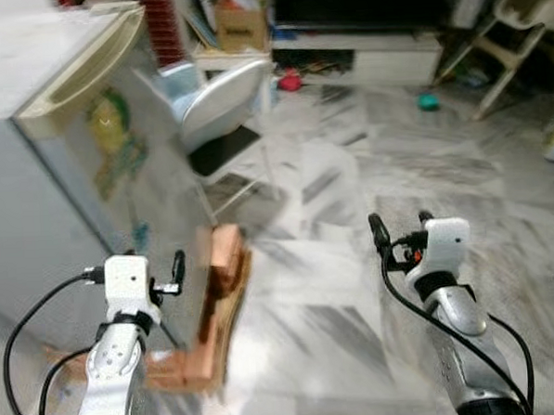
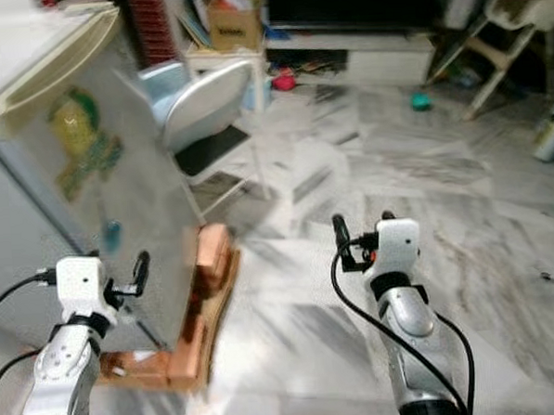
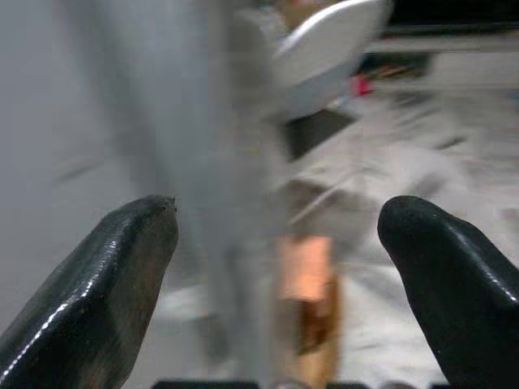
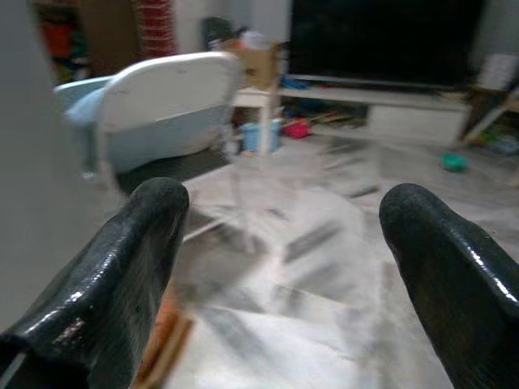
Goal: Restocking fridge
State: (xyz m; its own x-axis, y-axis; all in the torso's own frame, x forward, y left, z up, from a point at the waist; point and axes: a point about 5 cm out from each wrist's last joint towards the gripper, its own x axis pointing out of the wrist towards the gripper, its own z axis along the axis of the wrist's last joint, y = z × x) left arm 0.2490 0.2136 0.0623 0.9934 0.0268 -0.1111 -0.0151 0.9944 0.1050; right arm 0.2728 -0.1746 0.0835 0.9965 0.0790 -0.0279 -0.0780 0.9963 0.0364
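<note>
Approaching the fridge [image 1: 117, 169] is the step in hand as I judge it, and nothing is being carried yet. You have the grey cabinet standing to the robot's left, its cream-edged top and stickered side face turned toward the room, with what looks like a wooden block base [image 1: 217, 304] under its near corner. I cannot tell from these blurred pictures where the door handle is or whether the door is ajar.

Your left gripper [image 1: 165, 274] hovers just beside the fridge's lower side face, and the left wrist view shows its two black fingers [image 3: 105, 284] spread wide with nothing between them. Your right gripper [image 1: 401, 231] hangs well apart from the fridge, out over the marble floor [image 1: 356, 296], fingers likewise parted and empty.

To do this well, let the body settle first: the blur makes any reach a guess. Square the head to the fridge's door face before you raise the left arm, and find the door edge before committing the fingers.

Mind the fridge's near vertical corner, which sits very near the left fingers, and the wooden base that juts out at floor level beside it. Beyond the fridge a white chair [image 1: 220, 103] crowds that side. Open room lies away from the fridge, on the bare floor by the right arm, so step back that way if you need space to turn.
</note>
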